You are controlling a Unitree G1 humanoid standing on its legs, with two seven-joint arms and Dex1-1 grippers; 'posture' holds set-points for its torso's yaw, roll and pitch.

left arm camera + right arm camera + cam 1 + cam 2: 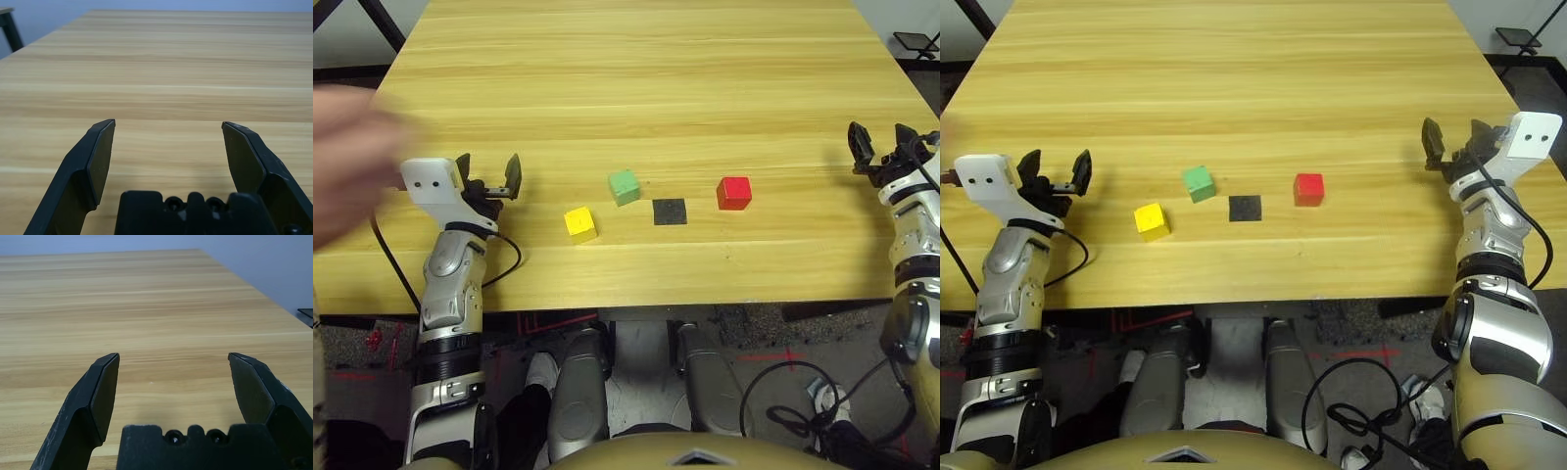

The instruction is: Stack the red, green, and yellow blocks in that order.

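Three cubes lie apart near the table's front middle: the yellow block [579, 223] leftmost, the green block [625, 187] a little farther back, and the red block [734, 193] to the right. My left gripper [489, 168] rests open at the table's left side, well left of the yellow block, with nothing between its fingers [100, 161]. At the right edge my right gripper [1449, 139] is open and empty too, well right of the red block, its fingers [102, 391] spread over bare wood.
A flat black square patch [670, 211] lies on the wooden table [656, 88] between the green and red blocks. A blurred person's hand [347, 157] hovers at the far left, beside my left arm. Cables hang below the front edge.
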